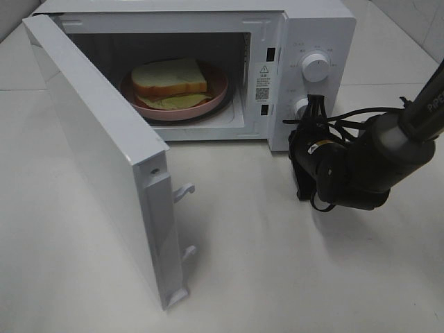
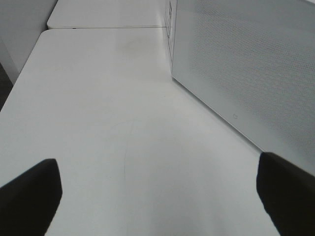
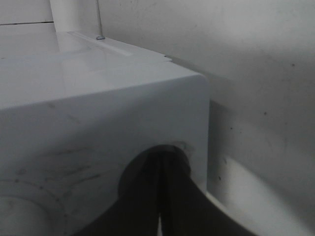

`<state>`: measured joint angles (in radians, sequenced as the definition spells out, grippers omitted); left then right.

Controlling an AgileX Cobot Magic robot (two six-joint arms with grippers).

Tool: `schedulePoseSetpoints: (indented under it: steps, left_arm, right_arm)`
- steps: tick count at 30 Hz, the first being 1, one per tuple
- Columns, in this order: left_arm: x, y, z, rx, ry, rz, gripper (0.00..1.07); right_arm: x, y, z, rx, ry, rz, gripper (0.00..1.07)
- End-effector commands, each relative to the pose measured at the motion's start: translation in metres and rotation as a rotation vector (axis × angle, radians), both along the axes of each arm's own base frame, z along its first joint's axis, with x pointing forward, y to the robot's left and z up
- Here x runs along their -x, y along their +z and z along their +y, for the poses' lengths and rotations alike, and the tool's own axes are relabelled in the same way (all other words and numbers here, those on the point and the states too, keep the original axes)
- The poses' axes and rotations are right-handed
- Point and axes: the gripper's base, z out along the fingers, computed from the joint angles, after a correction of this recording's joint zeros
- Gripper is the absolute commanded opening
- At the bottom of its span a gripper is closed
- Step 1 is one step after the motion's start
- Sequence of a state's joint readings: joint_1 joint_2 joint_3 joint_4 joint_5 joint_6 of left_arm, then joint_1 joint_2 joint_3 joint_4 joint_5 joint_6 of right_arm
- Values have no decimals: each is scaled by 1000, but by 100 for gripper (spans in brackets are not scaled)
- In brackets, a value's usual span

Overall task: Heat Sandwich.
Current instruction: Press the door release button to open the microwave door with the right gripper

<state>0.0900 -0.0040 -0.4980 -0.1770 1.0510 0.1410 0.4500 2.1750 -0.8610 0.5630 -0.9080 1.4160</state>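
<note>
The sandwich (image 1: 170, 78), pale bread over a yellow layer, lies on a round pink dish (image 1: 216, 95) inside the white microwave (image 1: 319, 28), whose door (image 1: 97, 146) stands wide open to the left. My right gripper (image 1: 316, 105) is shut, its tips against the lower knob (image 1: 301, 106) on the control panel. In the right wrist view the dark fingers (image 3: 147, 196) meet at the microwave's front; whether they pinch the knob does not show. My left gripper (image 2: 157, 184) is open with nothing between its fingers (image 2: 34, 184), low over the table beside the door's outer face (image 2: 246, 64). The exterior view does not show it.
The upper knob (image 1: 318, 68) sits above the lower one. Two door latch hooks (image 1: 184, 191) stick out from the door's edge. The right arm (image 1: 374, 163) and its cables reach in from the right. A white tabletop (image 1: 277, 270) spreads in front.
</note>
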Motion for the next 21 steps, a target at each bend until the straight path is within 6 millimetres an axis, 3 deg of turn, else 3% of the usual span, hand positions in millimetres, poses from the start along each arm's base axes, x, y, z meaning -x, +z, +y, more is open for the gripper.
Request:
schedulePoseSetpoints:
  steps: [1,21]
  left_arm:
    - [3,0,-1,5,-7,-35,101]
    - [3,0,-1,5,-7,-35,101]
  right_arm:
    - [-35,39,3,-13,10,-309,1]
    - [-24,39,5,-18,70,-134,0]
